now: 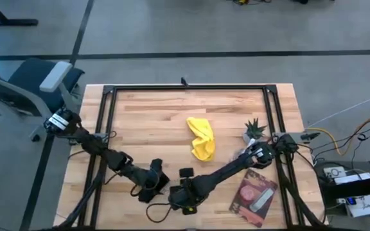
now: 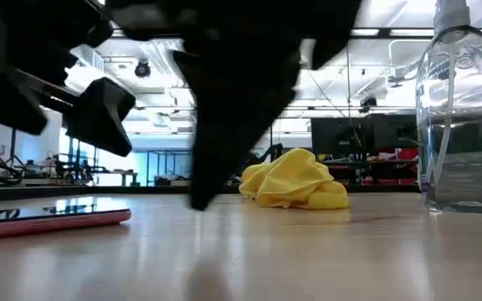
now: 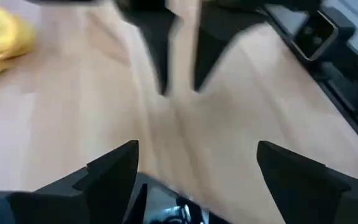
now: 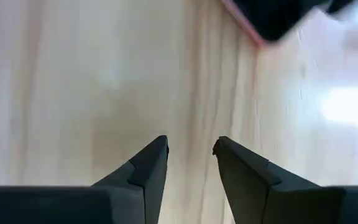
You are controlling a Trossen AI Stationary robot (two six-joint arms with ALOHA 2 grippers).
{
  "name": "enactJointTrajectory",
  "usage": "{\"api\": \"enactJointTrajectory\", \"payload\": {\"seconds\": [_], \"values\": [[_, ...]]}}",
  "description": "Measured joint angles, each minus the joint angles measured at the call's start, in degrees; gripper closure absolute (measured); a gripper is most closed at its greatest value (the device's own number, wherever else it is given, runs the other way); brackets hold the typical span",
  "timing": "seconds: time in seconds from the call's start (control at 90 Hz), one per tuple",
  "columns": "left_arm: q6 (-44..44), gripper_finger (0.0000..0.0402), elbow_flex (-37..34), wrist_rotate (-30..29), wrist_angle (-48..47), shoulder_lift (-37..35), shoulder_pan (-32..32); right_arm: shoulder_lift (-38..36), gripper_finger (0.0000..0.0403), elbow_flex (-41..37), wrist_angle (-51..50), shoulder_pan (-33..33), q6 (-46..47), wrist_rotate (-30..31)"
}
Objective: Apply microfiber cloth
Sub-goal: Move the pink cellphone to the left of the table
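Observation:
The yellow microfiber cloth (image 1: 202, 138) lies crumpled on the wooden table, right of its middle, and no gripper touches it; the low view shows it as a heap (image 2: 294, 181). My left gripper (image 1: 154, 185) hovers near the table's front edge, left of middle, with its fingers wide open (image 3: 197, 165) and nothing between them. My right gripper (image 1: 185, 191) hangs just to its right, fingers pointing down at bare wood, open by a narrow gap (image 4: 190, 149). Both grippers are nearer the front edge than the cloth.
A clear spray bottle (image 2: 463, 125) stands at the right, near a small potted plant (image 1: 255, 128). A pink-and-dark flat packet (image 1: 254, 197) lies at the front right. A black frame (image 1: 185, 88) runs around the tabletop. Bare wood lies left of the cloth.

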Motion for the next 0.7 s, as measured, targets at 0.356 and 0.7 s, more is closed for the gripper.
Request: {"api": "enactJointTrajectory", "payload": {"seconds": [0.356, 0.7], "values": [[-2.62, 0.0092, 17.17, -0.25, -20.77, 14.69, 4.91, -0.21, 0.0285, 0.02, -0.13, 3.81, 7.08, 2.35], [-3.86, 0.0092, 22.69, 1.17, -44.99, 12.38, 3.19, -0.24, 0.0309, 0.20, -0.23, 6.22, 9.50, 4.82]]}}
